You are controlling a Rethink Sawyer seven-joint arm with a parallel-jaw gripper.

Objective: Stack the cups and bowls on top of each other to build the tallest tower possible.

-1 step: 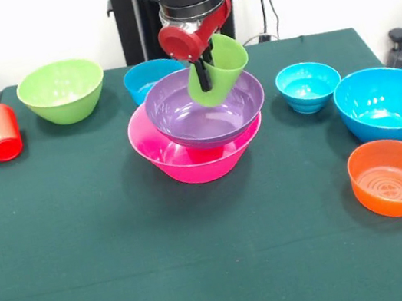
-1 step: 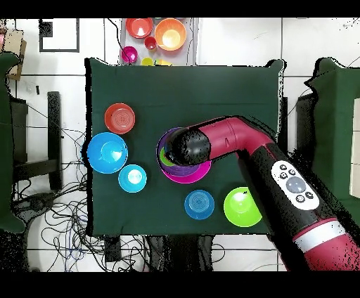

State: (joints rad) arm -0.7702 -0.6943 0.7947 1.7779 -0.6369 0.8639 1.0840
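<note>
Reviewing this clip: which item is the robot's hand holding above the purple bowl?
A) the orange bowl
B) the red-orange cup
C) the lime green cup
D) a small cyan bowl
C: the hand grips the lime green cup, tilted over the purple bowl that sits nested in the hot pink bowl.

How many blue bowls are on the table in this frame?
3: a large blue bowl near the orange one, a small cyan bowl beside it, and another cyan bowl partly hidden behind the purple bowl.
</note>
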